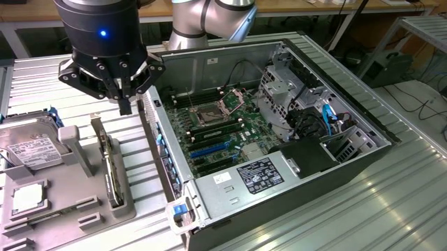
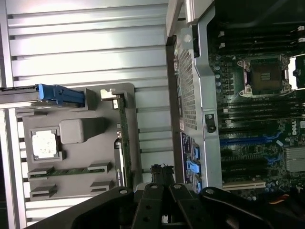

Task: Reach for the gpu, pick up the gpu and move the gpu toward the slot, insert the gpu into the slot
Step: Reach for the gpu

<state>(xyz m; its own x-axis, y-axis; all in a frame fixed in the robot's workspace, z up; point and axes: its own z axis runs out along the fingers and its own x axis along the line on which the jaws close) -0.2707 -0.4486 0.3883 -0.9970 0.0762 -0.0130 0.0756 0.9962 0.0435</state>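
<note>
Ribbed metal table (image 1: 370,219) (image 2: 86,47), carrying a grey moulded holder (image 1: 70,185) (image 2: 71,155) and an open computer case (image 1: 181,68).

Item 1, gpu (image 1: 110,167) (image 2: 122,143): stands on its edge in a groove along the holder's side nearest the case, lower left of the exterior view. Seen edge-on as a thin green strip. Untouched.

Item 2, jaws: closed together with nothing between them. They hang at the upper left of the exterior view, above the far end of the gpu's groove and just beside the case's outer wall, clear of the card.

Item 3, holder contents: grey hard drive (image 1: 28,149) with a white label at the far left edge; square silver processor chip (image 1: 28,197) (image 2: 45,144) below it; memory stick (image 2: 66,171) standing on edge in a low channel.

Item 4, slot (image 1: 208,152) (image 2: 240,141): long blue socket on the green motherboard, centre of the exterior view, inside the case, unoccupied. Black memory sockets lie between it and the square processor socket (image 1: 209,114) (image 2: 267,76).

Item 5, power supply (image 1: 262,175): silver box with a printed label, lower centre of the case.
</note>
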